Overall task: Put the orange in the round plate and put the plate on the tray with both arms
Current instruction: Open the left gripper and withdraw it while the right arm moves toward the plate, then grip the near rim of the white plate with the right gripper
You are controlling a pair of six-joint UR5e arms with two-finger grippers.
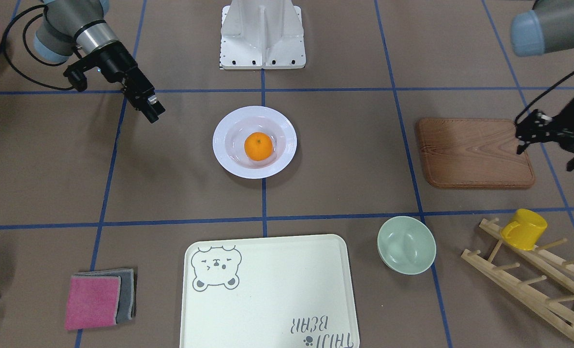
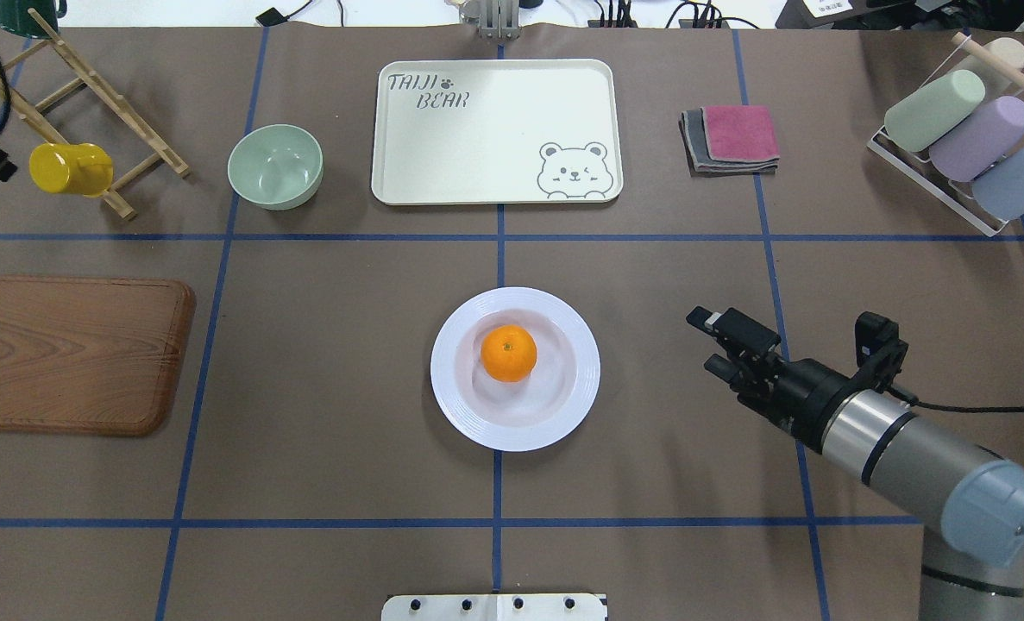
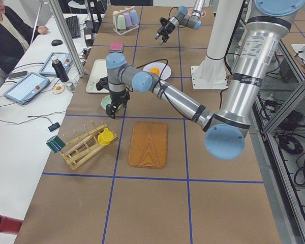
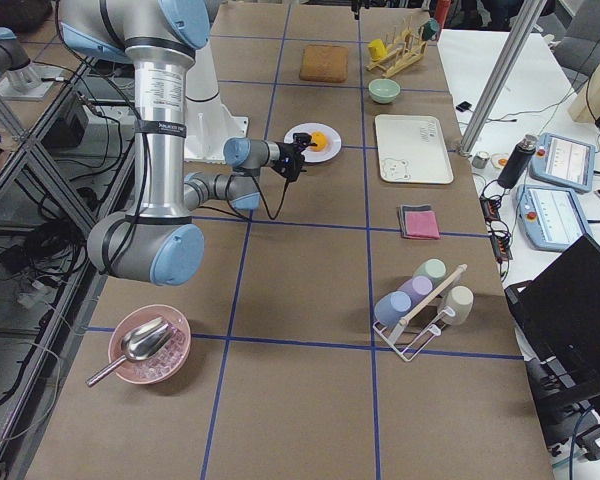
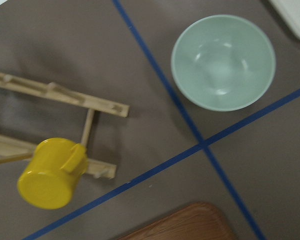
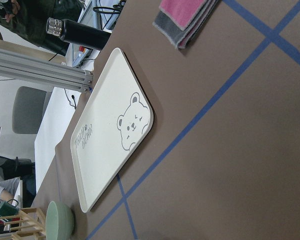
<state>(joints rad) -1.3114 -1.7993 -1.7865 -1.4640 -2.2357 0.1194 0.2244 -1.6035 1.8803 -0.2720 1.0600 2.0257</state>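
The orange (image 2: pixel 509 353) lies inside the white round plate (image 2: pixel 451 398) at the table's centre, also seen from the front as orange (image 1: pixel 258 146) in plate (image 1: pixel 222 145). Beyond the plate, the cream tray (image 2: pixel 494 129) with its bear drawing holds nothing. My right gripper (image 2: pixel 708 342) hovers to the right of the plate with its fingers apart and nothing between them. My left gripper (image 3: pixel 112 110) hangs high near the green bowl and wooden board. It is open.
A wooden board (image 2: pixel 72 354) lies at the left, with a pale green bowl (image 2: pixel 274 166) and a drying rack with a yellow mug (image 2: pixel 70 167) beyond it. Folded pink and grey cloths (image 2: pixel 731 138) and a rack of pastel cups (image 2: pixel 964 138) are at the far right.
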